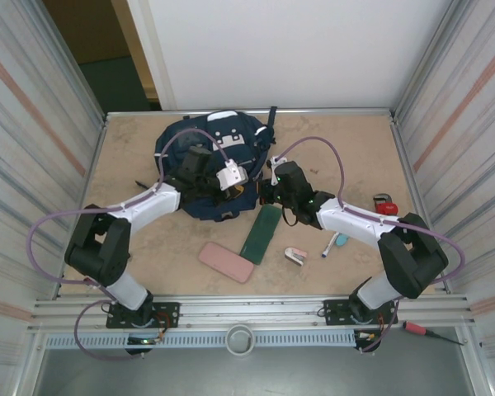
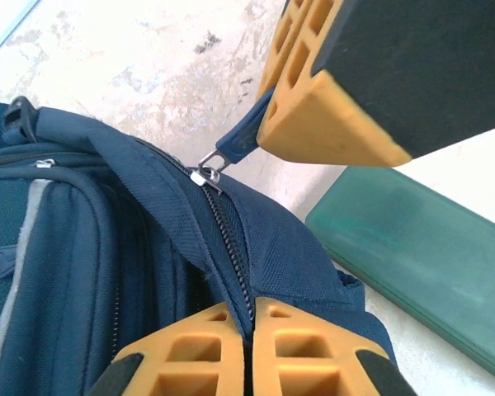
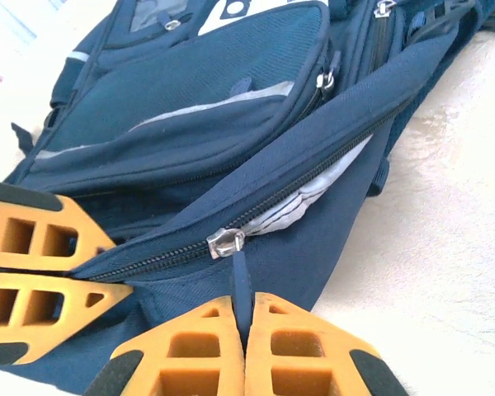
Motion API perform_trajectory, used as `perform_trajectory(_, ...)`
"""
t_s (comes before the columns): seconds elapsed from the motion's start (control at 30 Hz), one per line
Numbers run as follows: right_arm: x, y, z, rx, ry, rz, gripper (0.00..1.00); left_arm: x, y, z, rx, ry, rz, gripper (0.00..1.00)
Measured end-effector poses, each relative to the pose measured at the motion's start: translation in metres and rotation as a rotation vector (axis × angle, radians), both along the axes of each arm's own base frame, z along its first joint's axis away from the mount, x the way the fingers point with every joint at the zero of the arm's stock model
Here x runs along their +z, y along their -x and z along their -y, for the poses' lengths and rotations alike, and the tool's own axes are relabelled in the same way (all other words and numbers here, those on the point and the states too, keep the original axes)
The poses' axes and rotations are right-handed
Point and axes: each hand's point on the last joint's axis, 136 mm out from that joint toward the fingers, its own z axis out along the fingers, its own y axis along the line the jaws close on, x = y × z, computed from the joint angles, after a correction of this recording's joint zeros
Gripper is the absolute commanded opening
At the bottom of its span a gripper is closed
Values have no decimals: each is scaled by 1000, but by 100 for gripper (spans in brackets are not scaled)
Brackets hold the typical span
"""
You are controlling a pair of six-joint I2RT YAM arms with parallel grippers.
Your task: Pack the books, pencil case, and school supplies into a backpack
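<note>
The backpack (image 1: 249, 139) is laid on the desk (image 1: 346, 148) toward 12 o'clock in the top view. The left jaws are clenched on its navy fabric beside the zipper (image 2: 231, 239), and the right jaws are clenched on the blue zipper pull (image 3: 240, 285). A gap with pale lining is shown along the zipper. From the backpack, a green box (image 1: 261, 233) is seen at 5 o'clock, a pink pencil case (image 1: 226, 261) at 6 o'clock, and the marker pen (image 1: 330, 245), teal item (image 1: 341, 240) and pink-and-white item (image 1: 295, 256) toward 4 o'clock.

Beige table (image 1: 355, 157): backpack (image 1: 175, 140), green box (image 1: 261, 233), pink case (image 1: 226, 262), marker (image 1: 329, 246).
</note>
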Motion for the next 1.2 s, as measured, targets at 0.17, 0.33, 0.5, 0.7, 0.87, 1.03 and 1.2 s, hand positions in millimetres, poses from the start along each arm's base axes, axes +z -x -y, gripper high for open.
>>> perform_trajectory(0.17, 6, -5, 2, -24, 8, 13, 0, 10, 2, -5, -9, 43, 10, 0)
perform_trajectory(0.33, 10, -7, 3, -28, 8, 9, 0, 15, 4, -13, -7, 68, 22, 0)
perform_trajectory(0.5, 14, -8, -1, -16, 1, 4, 0, 21, 5, -22, 0, 90, 27, 0)
perform_trajectory(0.7, 20, -10, -7, 51, -69, 0, 0, 26, 6, -25, -1, 119, 26, 0)
perform_trajectory(0.87, 16, -12, -13, 165, -145, -29, 1, 25, 8, -26, -6, 128, 9, 0)
perform_trajectory(1.03, 5, -9, -22, 245, -181, -72, 10, 19, 13, -26, -7, 112, -21, 0)
perform_trajectory(1.2, -6, -3, -30, 285, -169, -93, 12, 16, 17, -24, -12, 100, -35, 0)
